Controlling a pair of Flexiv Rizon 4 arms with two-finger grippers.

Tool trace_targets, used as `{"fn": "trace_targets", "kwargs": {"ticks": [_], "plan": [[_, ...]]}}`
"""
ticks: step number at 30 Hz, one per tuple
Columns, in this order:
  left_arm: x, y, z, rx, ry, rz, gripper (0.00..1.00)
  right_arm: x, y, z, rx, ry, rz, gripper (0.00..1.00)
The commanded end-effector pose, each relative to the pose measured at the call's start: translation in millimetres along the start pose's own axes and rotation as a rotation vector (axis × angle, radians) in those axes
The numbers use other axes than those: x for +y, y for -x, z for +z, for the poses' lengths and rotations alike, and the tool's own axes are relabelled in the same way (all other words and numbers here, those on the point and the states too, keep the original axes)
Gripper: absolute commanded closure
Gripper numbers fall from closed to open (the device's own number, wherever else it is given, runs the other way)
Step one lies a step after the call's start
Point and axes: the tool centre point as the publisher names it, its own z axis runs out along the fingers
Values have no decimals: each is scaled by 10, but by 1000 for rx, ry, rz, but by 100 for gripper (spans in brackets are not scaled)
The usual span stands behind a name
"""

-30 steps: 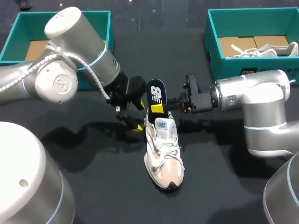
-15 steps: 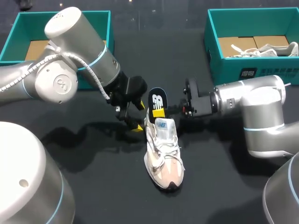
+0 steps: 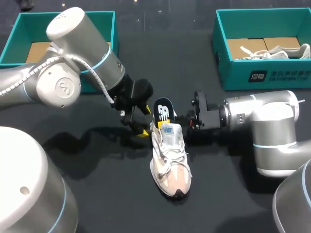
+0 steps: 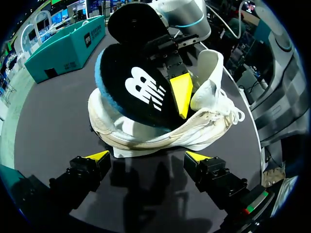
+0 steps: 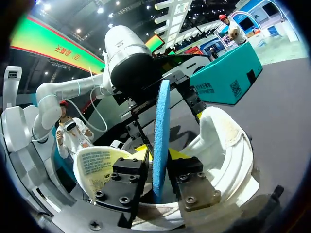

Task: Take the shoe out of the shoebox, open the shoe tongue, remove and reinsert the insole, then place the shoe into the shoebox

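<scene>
Black tabletop (image 3: 97,194) underneath it all. At the far left, an open teal cardboard shoebox (image 3: 10,42) with a brown floor, partly hidden behind the left arm. Next, near the middle, the left gripper (image 4: 148,156), yellow-tipped fingers spread wide and gripping nothing, held above the table just left of the heel of the shoe. Right beside it, a white and pale-pink lace-up sneaker (image 3: 170,160) flat on its sole on the table, out of both boxes, toe toward the robot, heel toward the far side. Standing up out of the heel opening, a black insole (image 3: 164,109) with a white logo on its face and a blue underside, lower end down inside the sneaker. Clamped on that insole from both faces, the right gripper (image 5: 159,153), reaching in level from the right. At the far right, a second teal shoebox (image 3: 223,53), open, with another white shoe (image 3: 277,51) lying inside.
</scene>
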Motion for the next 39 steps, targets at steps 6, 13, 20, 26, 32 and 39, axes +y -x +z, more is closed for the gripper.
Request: {"fn": "trace_targets", "kwargs": {"ticks": [6,13,20,26,32,39], "plan": [[2,-1,4,-1,0,1,0,346,11,-36,-18,-55,-63,67],[2,-1,4,-1,0,1,0,390,173,-56,-11,-59,-39,100],[2,-1,4,-1,0,1,0,67,189,1,3,-51,61,100],[2,-1,4,-1,0,1,0,-170,107,-8,-14,-23,130,100],[2,-1,4,-1,0,1,0,21,-13,-5,-39,-31,55,73],[2,-1,4,-1,0,1,0,290,4,-14,-48,-84,-25,65]]}}
